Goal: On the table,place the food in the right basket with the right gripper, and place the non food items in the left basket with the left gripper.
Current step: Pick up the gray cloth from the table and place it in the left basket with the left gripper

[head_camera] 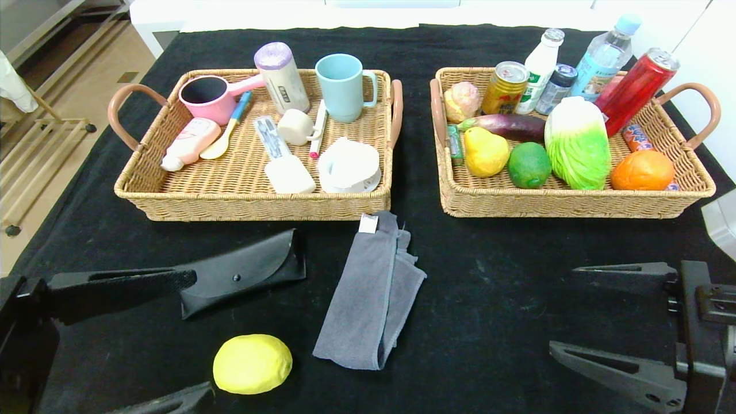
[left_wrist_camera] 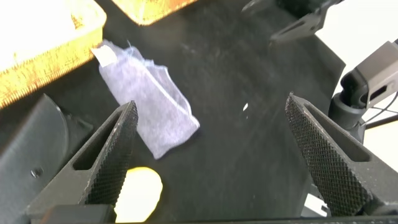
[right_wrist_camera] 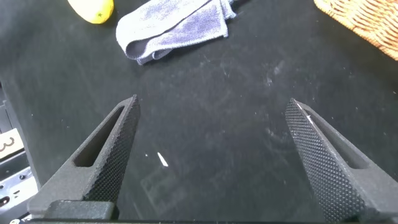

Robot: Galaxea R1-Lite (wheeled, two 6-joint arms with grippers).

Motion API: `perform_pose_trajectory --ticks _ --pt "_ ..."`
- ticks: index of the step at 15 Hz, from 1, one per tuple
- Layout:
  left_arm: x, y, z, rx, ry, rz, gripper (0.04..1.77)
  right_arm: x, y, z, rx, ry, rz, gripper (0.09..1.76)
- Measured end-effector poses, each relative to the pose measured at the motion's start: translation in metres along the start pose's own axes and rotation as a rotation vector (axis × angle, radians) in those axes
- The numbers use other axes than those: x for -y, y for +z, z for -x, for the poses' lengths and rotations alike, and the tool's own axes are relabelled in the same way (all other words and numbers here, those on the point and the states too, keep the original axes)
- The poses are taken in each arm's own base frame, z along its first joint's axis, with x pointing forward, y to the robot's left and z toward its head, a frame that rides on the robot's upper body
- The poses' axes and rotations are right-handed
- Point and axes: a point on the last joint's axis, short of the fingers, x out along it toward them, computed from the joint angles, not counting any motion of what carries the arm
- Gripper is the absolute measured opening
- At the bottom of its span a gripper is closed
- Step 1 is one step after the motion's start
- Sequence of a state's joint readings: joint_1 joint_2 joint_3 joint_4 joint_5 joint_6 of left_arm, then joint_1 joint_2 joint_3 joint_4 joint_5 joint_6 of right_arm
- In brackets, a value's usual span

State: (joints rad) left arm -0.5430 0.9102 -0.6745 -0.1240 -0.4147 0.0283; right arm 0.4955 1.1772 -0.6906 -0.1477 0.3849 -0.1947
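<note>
On the black cloth in front of the baskets lie a yellow lemon, a folded grey cloth and a black glasses case. My left gripper is open and empty at the near left; its fingers reach past the case on one side and the lemon on the other. Its wrist view shows the lemon by one finger and the grey cloth ahead. My right gripper is open and empty over bare cloth at the near right. Its wrist view shows the lemon and grey cloth farther off.
The left wicker basket holds cups, a pink pot, a bottle, a spoon and other non-food items. The right wicker basket holds a pear, lime, cabbage, orange, eggplant, cans and bottles. Bare table lies between the cloth and my right gripper.
</note>
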Motion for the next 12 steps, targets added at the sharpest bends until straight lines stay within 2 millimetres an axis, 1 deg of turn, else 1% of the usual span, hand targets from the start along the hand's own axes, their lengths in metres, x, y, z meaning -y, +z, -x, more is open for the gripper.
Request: perform_pose_trajectory --ticks 2,5,7,9,12 --pt "-0.001 -0.004 -0.001 -0.017 0.014 0.011 1.72 -0.002 -0.002 0.004 0.006 -0.002 0.001 1.70" --pt "-0.006 -0.007 -0.008 -0.047 0.121 0.020 1.72 -0.003 -0.003 0.008 0.013 -0.006 -0.001 1.70" --pt "-0.011 -0.005 -0.015 -0.070 0.212 0.023 1.72 -0.005 -0.003 0.011 0.022 0.014 0.000 1.70" --pt "-0.016 -0.002 -0.020 -0.140 0.290 0.038 1.72 -0.005 -0.005 0.012 0.021 0.017 -0.002 1.70" --pt "-0.021 0.010 -0.023 -0.244 0.359 0.063 1.72 -0.005 -0.006 0.011 0.013 0.018 -0.005 1.70"
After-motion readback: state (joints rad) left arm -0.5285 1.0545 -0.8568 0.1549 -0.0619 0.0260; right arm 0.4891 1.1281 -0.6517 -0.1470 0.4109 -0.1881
